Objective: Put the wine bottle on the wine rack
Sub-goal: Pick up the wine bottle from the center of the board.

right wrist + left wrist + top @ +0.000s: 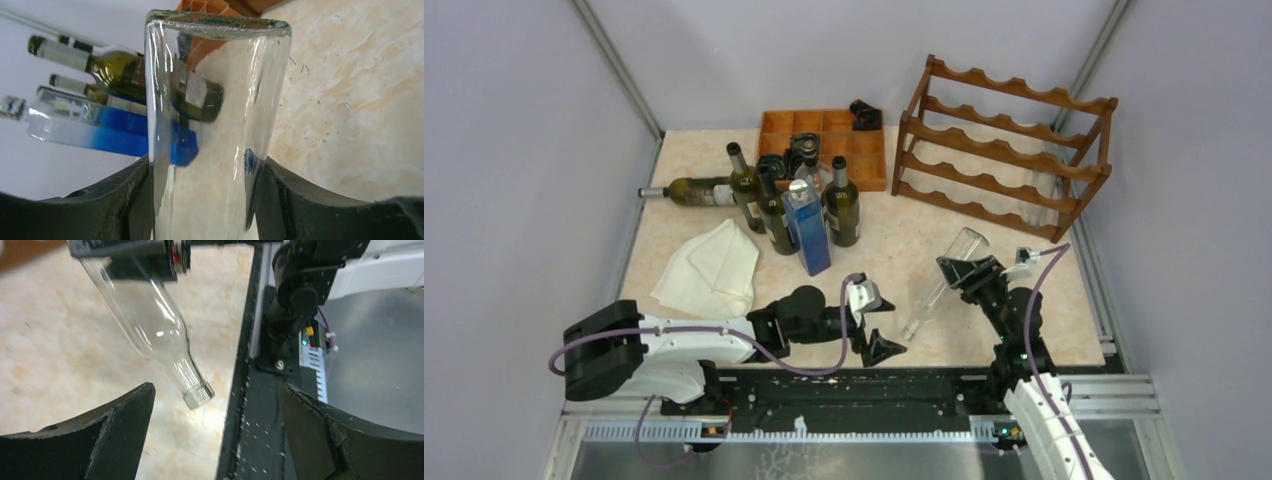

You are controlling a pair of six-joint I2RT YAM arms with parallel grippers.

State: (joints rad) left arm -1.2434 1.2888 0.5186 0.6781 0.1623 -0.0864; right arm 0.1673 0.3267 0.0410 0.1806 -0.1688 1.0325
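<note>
The bottle (927, 300) is clear glass. It hangs tilted over the front of the table (894, 250), base up and toward the rack (1004, 150), neck down toward the near edge. The jaws of the right arm (1014, 330) pinch it across the wide body. In the right wrist view the glass (215, 125) fills the gap between them. The jaws of the left arm (714, 340) stand fully spread just beside the neck. In the left wrist view the mouth (198, 395) lies between the fingers (115, 435) and touches neither. The mouth hangs clear of the table.

We judge the step in hand to be the left arm's grasp of the neck while the right arm holds the body. To do it well and then rack the bottle:

1. We move the left arm forward to the bottle, so the spread jaws can close on the neck.
2. We keep the neck well above the table.
3. We turn the wrist slowly until the bottle lies level. Smooth glass held by two pads can pivot in the grip, so we avoid sudden moves.
4. We carry it toward the far right, away from the dark bottles (839, 205) and the blue one (807, 230).
5. We line the bottle up across a front and a rear rail, body over one scallop and neck over the one opposite.
6. We lower it until both rails bear it, and only then spread the jaws.
</note>
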